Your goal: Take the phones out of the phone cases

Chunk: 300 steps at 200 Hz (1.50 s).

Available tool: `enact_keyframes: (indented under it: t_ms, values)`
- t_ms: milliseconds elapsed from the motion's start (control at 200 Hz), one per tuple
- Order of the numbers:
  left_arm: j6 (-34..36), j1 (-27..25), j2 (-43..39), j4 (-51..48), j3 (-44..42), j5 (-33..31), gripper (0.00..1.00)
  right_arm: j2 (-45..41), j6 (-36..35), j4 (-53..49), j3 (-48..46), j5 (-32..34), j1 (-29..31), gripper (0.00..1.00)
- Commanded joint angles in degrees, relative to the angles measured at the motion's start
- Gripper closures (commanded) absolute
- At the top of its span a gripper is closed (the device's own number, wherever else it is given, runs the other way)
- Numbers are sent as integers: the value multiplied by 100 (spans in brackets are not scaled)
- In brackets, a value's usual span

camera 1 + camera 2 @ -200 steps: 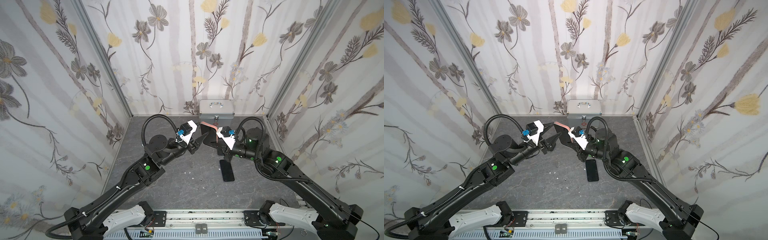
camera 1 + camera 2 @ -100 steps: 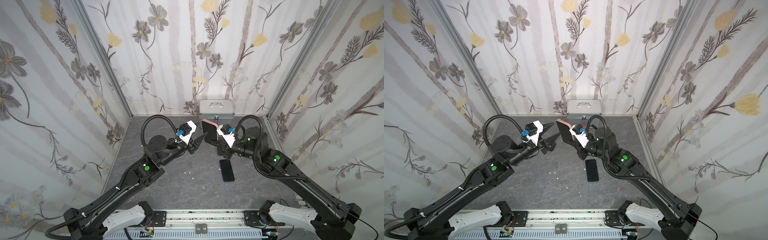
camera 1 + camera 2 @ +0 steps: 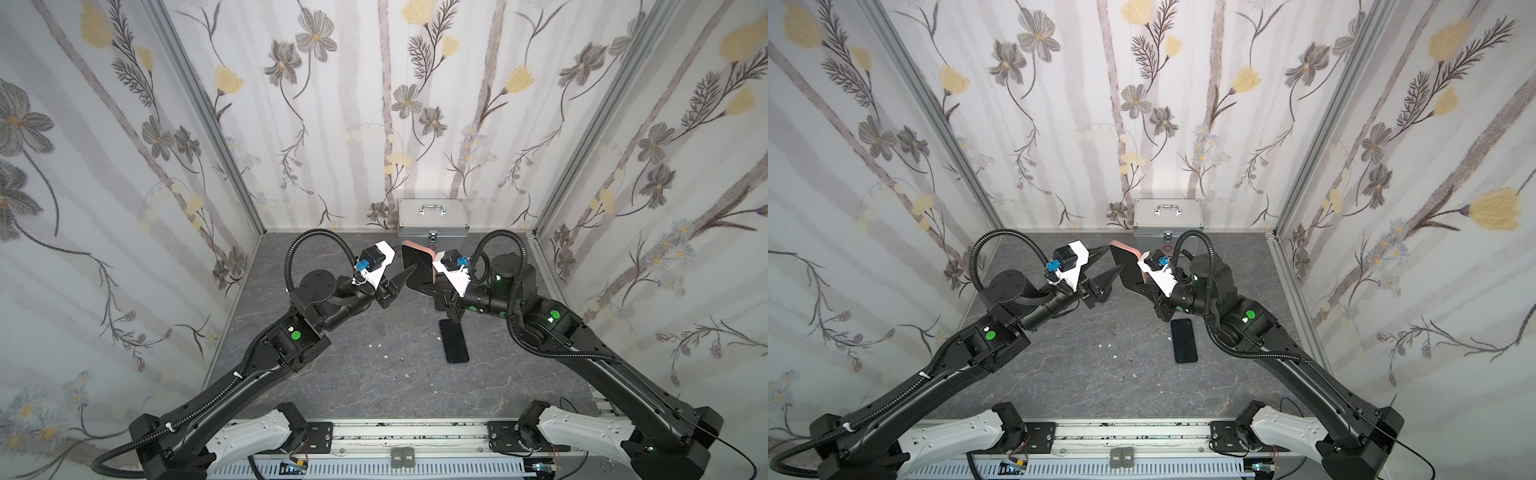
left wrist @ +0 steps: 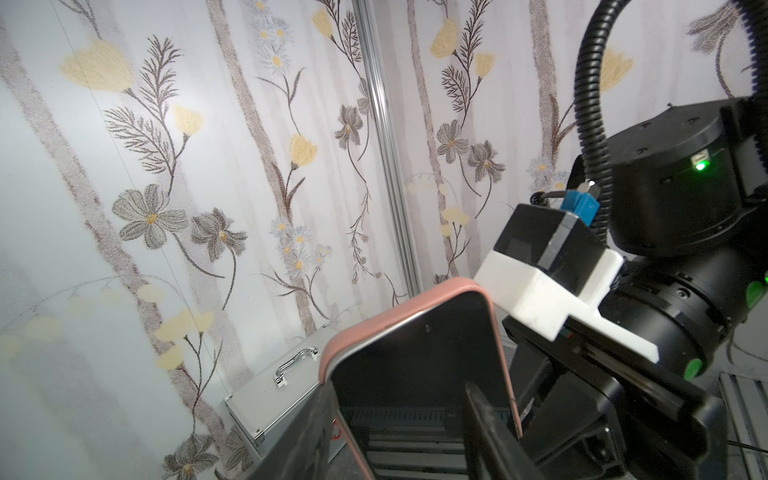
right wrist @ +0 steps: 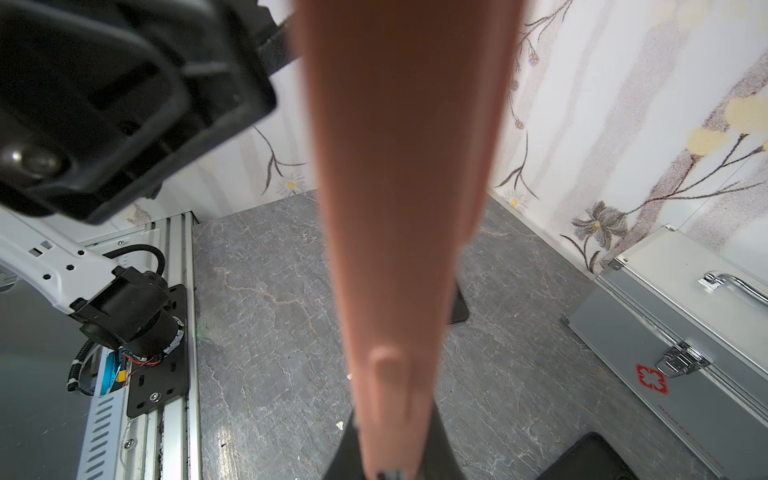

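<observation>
Your right jaws clamp the pink phone case (image 5: 399,166) on end near the counter's (image 3: 353,374) far edge; steer the half-open left jaws squarely onto its rim, then peel slowly.

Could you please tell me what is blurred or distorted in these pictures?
Right wrist view: the salmon-pink rubbery phone case fills the middle out of focus; the grey marbled floor behind is sharp. Left wrist view: the left gripper has blurred fingers; the case's glossy black face mirrors slats. Both top views: the wide lens splays the aluminium corner posts.
</observation>
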Motion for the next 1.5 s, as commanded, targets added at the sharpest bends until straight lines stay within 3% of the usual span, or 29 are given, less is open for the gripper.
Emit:
enact_keyframes:
  t_ms: [0,1494]
  values:
    - [37,2,-16,108,25,17,49,35,-146,267,51,-281,20,100]
    - [73,0,124,104,121,165,51,278,-857,-310,267,-862,173,100]
